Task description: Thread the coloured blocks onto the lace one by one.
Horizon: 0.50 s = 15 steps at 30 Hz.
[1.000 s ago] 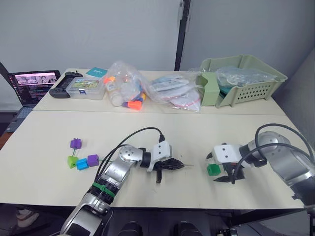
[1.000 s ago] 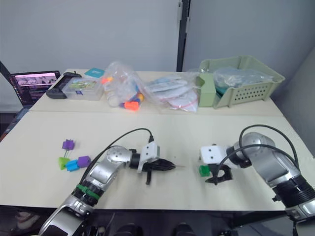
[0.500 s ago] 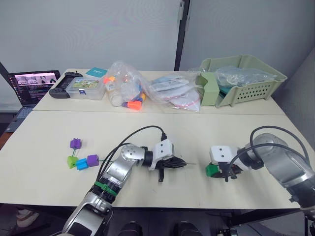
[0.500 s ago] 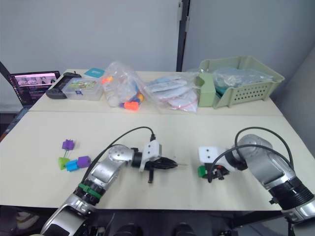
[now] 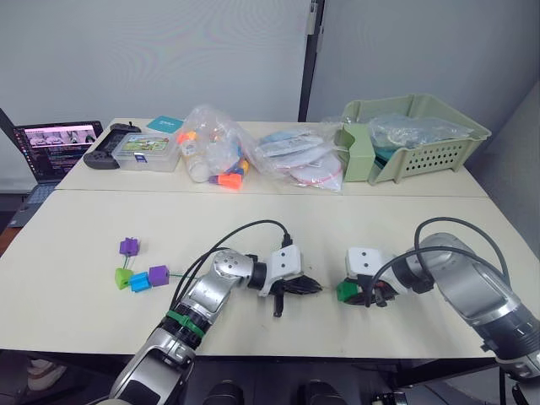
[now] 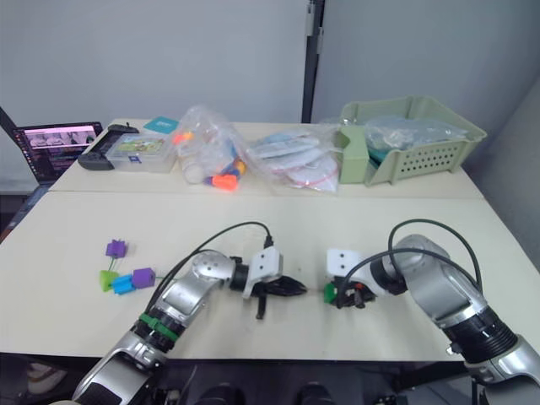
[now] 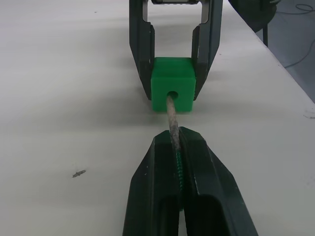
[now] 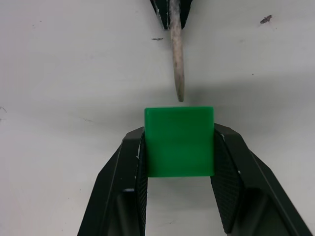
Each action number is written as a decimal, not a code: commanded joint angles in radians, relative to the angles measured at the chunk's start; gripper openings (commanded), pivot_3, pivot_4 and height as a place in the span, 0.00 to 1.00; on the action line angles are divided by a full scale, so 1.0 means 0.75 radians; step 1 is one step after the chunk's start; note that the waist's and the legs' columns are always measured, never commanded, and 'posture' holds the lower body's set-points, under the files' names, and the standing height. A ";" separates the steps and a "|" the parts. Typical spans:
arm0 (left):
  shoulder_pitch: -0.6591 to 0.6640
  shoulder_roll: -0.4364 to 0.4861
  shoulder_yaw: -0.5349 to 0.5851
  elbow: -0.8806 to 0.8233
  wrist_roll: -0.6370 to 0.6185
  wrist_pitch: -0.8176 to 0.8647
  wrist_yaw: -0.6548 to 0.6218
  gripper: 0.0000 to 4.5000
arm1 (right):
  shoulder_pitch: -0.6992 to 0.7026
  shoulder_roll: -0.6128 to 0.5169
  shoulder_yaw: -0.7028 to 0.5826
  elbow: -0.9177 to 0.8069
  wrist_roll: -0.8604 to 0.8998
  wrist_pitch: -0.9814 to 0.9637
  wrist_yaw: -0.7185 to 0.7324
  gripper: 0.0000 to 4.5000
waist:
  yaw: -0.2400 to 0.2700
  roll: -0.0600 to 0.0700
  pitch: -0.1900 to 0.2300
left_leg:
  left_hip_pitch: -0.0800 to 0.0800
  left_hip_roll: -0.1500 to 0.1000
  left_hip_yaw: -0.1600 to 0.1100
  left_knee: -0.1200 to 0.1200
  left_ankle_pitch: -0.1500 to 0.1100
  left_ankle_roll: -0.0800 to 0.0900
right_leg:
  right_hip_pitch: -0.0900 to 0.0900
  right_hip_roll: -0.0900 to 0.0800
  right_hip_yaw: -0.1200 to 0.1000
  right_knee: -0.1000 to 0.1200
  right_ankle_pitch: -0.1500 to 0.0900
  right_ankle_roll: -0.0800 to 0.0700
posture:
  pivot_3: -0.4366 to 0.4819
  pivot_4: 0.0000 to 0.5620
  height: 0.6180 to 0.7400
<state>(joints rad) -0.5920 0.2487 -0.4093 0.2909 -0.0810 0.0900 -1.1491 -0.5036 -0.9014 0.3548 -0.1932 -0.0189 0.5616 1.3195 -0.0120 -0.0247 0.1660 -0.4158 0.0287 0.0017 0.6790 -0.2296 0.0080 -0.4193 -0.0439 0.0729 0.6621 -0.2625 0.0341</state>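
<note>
My right gripper is shut on a green block, one finger on each side, low over the table near its front edge. Facing it, my left gripper is shut on the lace just behind its stiff pale tip. The tip points at the hole in the green block and ends just short of the block. Far left on the table lie a purple block, a lime green one, a blue one and another purple one.
At the back stand clear bags with orange toys, more plastic bags, a pale green basket, a clear box, a black controller and an open laptop. A black cable arcs over my left arm.
My right gripper closed on the green block and carried it left, up to the lace tip. My left gripper edged slightly right, still holding the lace.
</note>
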 commanded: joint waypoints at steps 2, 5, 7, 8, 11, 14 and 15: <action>-0.039 -0.024 -0.009 0.006 0.019 -0.029 0.014 0.00 | -0.002 0.005 0.023 -0.031 -0.006 0.022 -0.012 0.27 | 0.000 0.000 0.000 | 0.000 0.000 0.000 0.000 0.000 0.000 | 0.000 0.000 0.000 0.000 0.000 0.000 | 0.48 0.27 0.98; -0.040 -0.036 -0.013 0.025 0.026 -0.042 0.017 0.00 | -0.001 0.005 0.025 -0.041 -0.002 0.033 -0.015 0.27 | 0.000 0.000 0.000 | 0.000 0.000 0.000 0.000 0.000 0.000 | 0.000 0.000 0.000 0.000 0.000 0.000 | 0.48 0.27 0.98; -0.047 -0.049 -0.015 0.048 0.028 -0.057 0.017 0.00 | 0.000 0.002 0.025 -0.052 0.004 0.044 -0.015 0.27 | 0.000 0.000 0.000 | 0.000 0.000 0.000 0.000 0.000 0.000 | 0.000 0.000 0.000 0.000 0.000 0.000 | 0.48 0.27 0.98; -0.054 -0.062 -0.018 0.065 0.030 -0.066 0.018 0.00 | 0.002 0.000 0.023 -0.059 0.007 0.049 -0.015 0.27 | 0.000 0.000 0.000 | 0.000 0.000 0.000 0.000 0.000 0.000 | 0.000 0.000 0.000 0.000 0.000 0.000 | 0.48 0.27 0.98; -0.071 -0.089 -0.023 0.101 0.044 -0.088 0.022 0.00 | 0.007 -0.006 0.020 -0.071 0.012 0.058 -0.015 0.27 | 0.000 0.000 0.000 | 0.000 0.000 0.000 0.000 0.000 0.000 | 0.000 0.000 0.000 0.000 0.000 0.000 | 0.48 0.27 0.98; -0.099 -0.128 -0.034 0.149 0.068 -0.114 0.033 0.00 | 0.011 -0.014 0.018 -0.080 0.012 0.069 -0.014 0.27 | 0.000 0.000 0.000 | 0.000 0.000 0.000 0.000 0.000 0.000 | 0.000 0.000 0.000 0.000 0.000 0.000 | 0.48 0.27 0.98; -0.107 -0.141 -0.037 0.167 0.074 -0.121 0.036 0.00 | 0.014 -0.017 0.016 -0.085 0.013 0.075 -0.015 0.27 | 0.000 0.000 0.000 | 0.000 0.000 0.000 0.000 0.000 0.000 | 0.000 0.000 0.000 0.000 0.000 0.000 | 0.48 0.27 0.98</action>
<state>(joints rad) -0.6522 0.1590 -0.4335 0.4137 -0.0324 0.0235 -1.1316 -0.5002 -0.9047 0.3619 -0.2291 -0.0172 0.6071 1.3053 -0.0119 -0.0248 0.1660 -0.4157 0.0285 0.0015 0.6791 -0.2296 0.0080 -0.4191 -0.0438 0.0729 0.6623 -0.2625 0.0342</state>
